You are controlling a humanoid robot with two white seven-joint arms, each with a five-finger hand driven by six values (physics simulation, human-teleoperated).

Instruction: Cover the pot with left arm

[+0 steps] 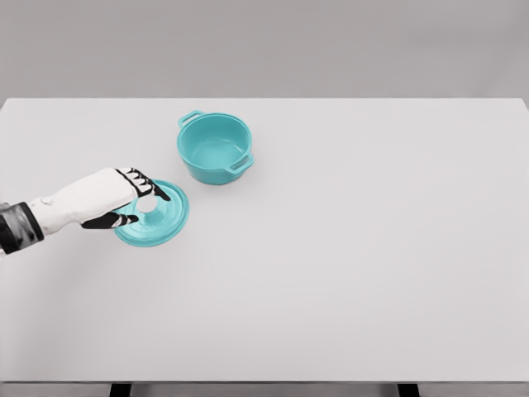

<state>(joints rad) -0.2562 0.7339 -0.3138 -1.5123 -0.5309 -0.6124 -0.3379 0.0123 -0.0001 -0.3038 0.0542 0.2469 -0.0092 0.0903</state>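
Note:
A teal pot point(214, 147) with two side handles stands uncovered on the white table point(347, 248), left of centre toward the back. Its teal lid point(165, 225) lies flat on the table, in front of the pot and to its left. The lid's white knob point(149, 205) shows between the fingers. My left hand point(147, 207) reaches in from the left edge and sits on the lid. Its fingers point(155, 189) curl over the far side of the knob and the thumb is still short of the near side. The right arm is out of view.
The table's front edge runs along the bottom of the view, with two dark legs showing below it. A grey wall stands behind the table.

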